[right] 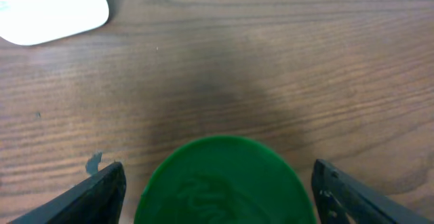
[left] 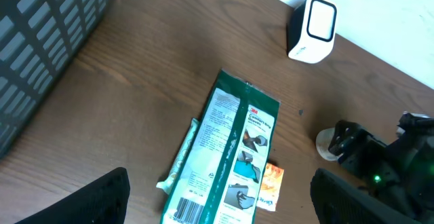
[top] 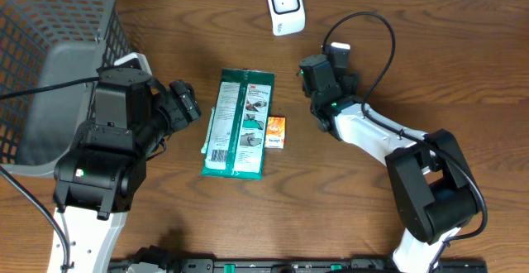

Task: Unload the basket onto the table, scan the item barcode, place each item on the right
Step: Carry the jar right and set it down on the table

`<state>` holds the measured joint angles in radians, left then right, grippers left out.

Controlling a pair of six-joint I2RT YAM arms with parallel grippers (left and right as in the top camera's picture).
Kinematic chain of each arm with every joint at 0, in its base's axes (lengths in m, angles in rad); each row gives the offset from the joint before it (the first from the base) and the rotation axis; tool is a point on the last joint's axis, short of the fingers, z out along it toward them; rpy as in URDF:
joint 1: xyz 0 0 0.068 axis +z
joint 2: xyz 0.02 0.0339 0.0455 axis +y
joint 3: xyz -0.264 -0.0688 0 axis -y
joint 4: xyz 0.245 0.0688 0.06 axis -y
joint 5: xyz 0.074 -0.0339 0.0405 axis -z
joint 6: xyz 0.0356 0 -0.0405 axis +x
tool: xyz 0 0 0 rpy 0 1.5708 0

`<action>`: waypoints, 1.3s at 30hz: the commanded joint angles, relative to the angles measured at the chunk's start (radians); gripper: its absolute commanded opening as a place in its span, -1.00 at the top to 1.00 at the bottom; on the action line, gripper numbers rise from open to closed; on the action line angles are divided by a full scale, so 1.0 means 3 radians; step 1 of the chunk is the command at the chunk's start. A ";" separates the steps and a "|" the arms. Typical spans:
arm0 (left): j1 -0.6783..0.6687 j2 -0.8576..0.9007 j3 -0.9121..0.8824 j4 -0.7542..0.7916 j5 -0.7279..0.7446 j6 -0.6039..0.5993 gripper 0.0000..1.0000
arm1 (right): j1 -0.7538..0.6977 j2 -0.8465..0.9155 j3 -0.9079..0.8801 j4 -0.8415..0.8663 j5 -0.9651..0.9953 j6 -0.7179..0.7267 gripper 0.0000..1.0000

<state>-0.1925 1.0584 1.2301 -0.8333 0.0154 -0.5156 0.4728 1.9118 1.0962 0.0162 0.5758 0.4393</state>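
R hand [right: 215,183]: released. Fingers [right: 102,193] spread wide at the lower corners of R wrist view, one each side of a green round lid. Thin strips of counter show btwn pads & lid, so no grip.
Green round lid [right: 224,166]: bottom centre of R wrist view, lower part cut by frame edge, sitting on counter.
L hand [top: 178,106]: released, nothing btwn its fingers. Left of centre in overhead, just left of green pkg, not touching it.
Green pkg [top: 240,124]: flat on counter, centre of overhead, long axis running top to bottom w/ slight tilt. White label [top: 218,151] at its lower left corner, facing up.
Orange box [top: 275,132]: small, right beside pkg's right edge. Touching or not, can't tell.
Scanner [top: 285,7]: white, top centre of overhead, well apart from pkg. Also fills the upper left corner of R wrist view.
Basket [top: 33,25]: grey mesh, upper left of overhead, partly covered by L arm.
Counter [top: 430,50]: brown wood grain.
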 commanded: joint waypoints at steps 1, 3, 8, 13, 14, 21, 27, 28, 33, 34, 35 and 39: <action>0.0011 -0.0003 0.0052 -0.0004 -0.0056 0.0060 -0.71 | 0.0057 -0.0015 -0.0001 -0.0017 0.0057 0.0006 -0.91; 0.0011 -0.0003 0.0052 -0.0004 -0.0056 0.0060 -0.71 | 0.0076 -0.0078 -0.0001 -0.0034 0.0056 0.0005 -0.99; 0.0011 -0.0001 0.0052 -0.0004 -0.0056 0.0060 -0.71 | 0.0053 -0.0407 0.0000 -0.0109 -0.0196 -0.0114 -0.99; 0.0011 -0.0003 0.0052 -0.0004 -0.0056 0.0060 -0.71 | -0.0074 -0.0930 0.0070 -0.0476 -0.0629 -0.0170 -0.98; 0.0011 -0.0003 0.0052 -0.0004 -0.0056 0.0060 -0.72 | -0.0107 -0.1013 0.0103 -0.0590 -0.0741 -0.0170 -0.97; 0.0011 -0.0003 0.0052 -0.0004 -0.0056 0.0060 -0.71 | -0.0514 -0.1381 0.0868 -0.2159 -0.1640 -0.0013 -0.96; 0.0011 -0.0003 0.0052 -0.0004 -0.0056 0.0060 -0.71 | -0.0918 -0.1339 0.1598 -0.3421 -0.2163 0.0103 -0.98; 0.0011 -0.0003 0.0052 -0.0004 -0.0056 0.0060 -0.72 | -0.0985 -0.1329 0.1672 -0.3520 -0.2238 0.0085 -0.99; 0.0011 -0.0003 0.0052 -0.0004 -0.0056 0.0060 -0.72 | -0.1213 -0.1274 0.1804 -0.3883 -0.2510 -0.0216 -0.98; 0.0011 -0.0003 0.0052 -0.0004 -0.0056 0.0060 -0.71 | -0.1225 -0.1272 0.1801 -0.3872 -0.2553 -0.0292 -0.99; 0.0011 -0.0001 0.0052 -0.0004 -0.0056 0.0060 -0.71 | -0.1225 -0.1272 0.1799 -0.3853 -0.2562 -0.0299 -0.98; 0.0011 -0.0003 0.0052 -0.0004 -0.0056 0.0060 -0.71 | -0.1221 -0.1273 0.1789 -0.3933 -0.2553 -0.0399 -0.98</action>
<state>-0.1925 1.0584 1.2301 -0.8333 0.0154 -0.5156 0.1074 1.5246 1.6226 -1.1564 -0.1532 0.3695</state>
